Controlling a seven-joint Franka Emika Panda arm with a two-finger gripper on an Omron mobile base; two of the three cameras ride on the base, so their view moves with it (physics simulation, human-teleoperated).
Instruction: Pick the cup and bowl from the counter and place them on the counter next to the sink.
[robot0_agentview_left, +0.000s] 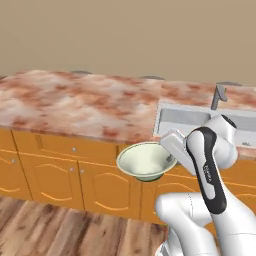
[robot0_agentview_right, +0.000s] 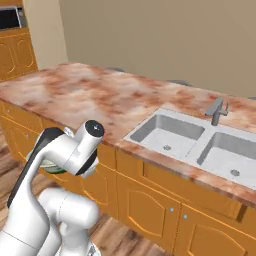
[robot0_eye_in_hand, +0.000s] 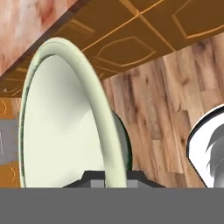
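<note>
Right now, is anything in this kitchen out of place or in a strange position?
Yes. The bowl is not on the counter: the gripper holds it by its rim in the air, in front of the orange cabinets, over the wooden floor. Nothing looks spilled or broken, and the sink looks normal.

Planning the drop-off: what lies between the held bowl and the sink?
In the left base view, just the counter front edge separates the bowl from the sink; that strip is bare.

- Orange wooden cabinets (robot0_agentview_left: 60, 172) with arched door panels and small knobs.
- Wood-plank floor (robot0_agentview_left: 55, 227) in brown tones.
- Plain beige wall (robot0_agentview_left: 125, 35).
- Grey metal faucet (robot0_agentview_right: 216, 111), upright.
</note>
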